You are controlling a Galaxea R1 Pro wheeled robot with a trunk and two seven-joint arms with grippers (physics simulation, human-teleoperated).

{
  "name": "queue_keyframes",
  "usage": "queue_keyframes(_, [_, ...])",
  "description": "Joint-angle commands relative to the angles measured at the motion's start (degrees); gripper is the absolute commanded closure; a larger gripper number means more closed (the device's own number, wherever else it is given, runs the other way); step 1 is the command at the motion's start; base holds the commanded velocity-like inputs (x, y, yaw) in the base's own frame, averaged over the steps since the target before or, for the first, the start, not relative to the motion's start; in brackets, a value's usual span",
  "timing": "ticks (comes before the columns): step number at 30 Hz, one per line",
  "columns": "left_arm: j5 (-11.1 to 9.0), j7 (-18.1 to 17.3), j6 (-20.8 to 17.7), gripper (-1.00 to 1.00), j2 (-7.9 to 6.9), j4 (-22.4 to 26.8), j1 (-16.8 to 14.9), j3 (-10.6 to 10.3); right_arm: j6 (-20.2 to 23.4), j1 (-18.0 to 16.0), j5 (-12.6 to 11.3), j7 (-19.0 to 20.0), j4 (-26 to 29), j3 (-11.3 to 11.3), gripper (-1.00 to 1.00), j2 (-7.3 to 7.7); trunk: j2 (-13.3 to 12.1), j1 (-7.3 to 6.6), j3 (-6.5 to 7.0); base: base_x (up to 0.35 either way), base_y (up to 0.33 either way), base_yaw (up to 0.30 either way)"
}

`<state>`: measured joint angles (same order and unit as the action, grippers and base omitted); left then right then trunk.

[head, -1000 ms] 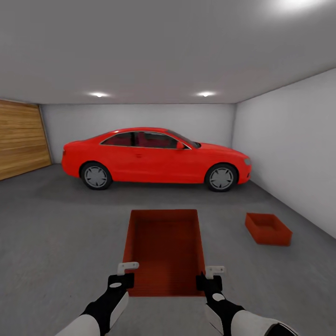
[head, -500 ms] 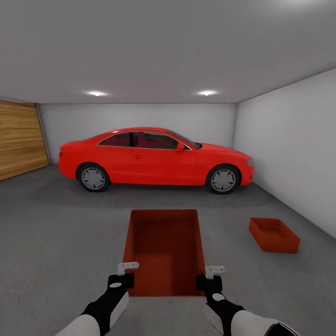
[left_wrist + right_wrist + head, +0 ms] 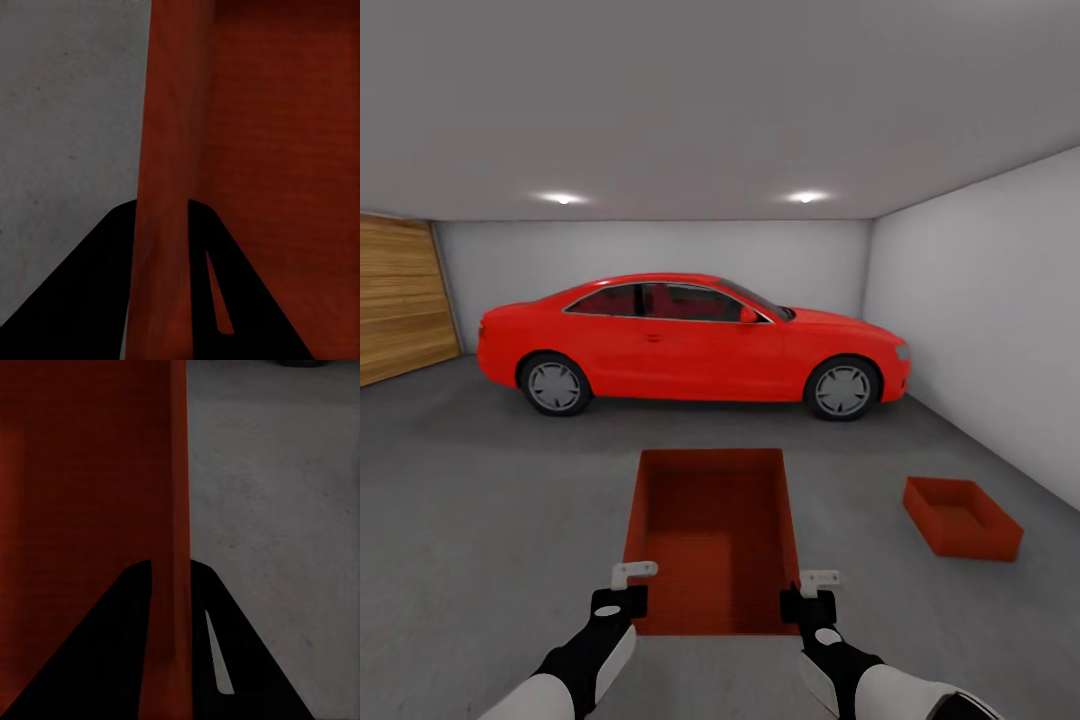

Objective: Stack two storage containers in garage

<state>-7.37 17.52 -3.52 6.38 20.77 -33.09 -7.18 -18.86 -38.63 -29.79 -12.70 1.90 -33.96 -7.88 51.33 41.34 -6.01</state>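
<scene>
Still both pincers clamp carried container [image 3: 712, 535], floor container [image 3: 962, 516] nearer, shifted right.

My head camera sits high on the trunk, facing forward and slightly down across the garage floor [image 3: 480, 500] toward the red car [image 3: 690, 340] well ahead, with both arms at the lower edge. My left wrist camera looks along its fingers [image 3: 90, 300], very close against the left wall of the held container [image 3: 169, 150], floor beside it. My right wrist camera does the same on the container's right wall [image 3: 176, 472]. All three views share that container [image 3: 710, 530] and the grey floor around it.
</scene>
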Motion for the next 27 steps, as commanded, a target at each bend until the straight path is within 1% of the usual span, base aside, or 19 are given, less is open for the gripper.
queue_keyframes(1, [-0.8, 0.58, -0.35, 1.0, -0.14, 0.15, -0.04, -0.55, 0.05, -0.04, 0.35, 0.04, 0.12, 1.01, 1.0, 0.32, 0.07, 0.04, -0.09, 0.322, 0.0, 0.0])
queue_keyframes(17, [-0.8, 0.58, -0.35, 1.0, -0.14, 0.14, -0.04, -0.54, 0.0, -0.04, 0.39, 0.04, 0.12, 1.01, 1.0, 0.32, 0.07, 0.04, -0.09, 0.322, 0.0, -0.006])
queue_keyframes(27, [-0.8, 0.58, -0.35, 1.0, -0.05, 0.01, -0.04, -0.55, -0.04, -0.04, 0.27, 0.04, 0.12, 1.01, 1.0, 0.32, 0.07, 0.04, -0.09, 0.322, 0.048, -0.25])
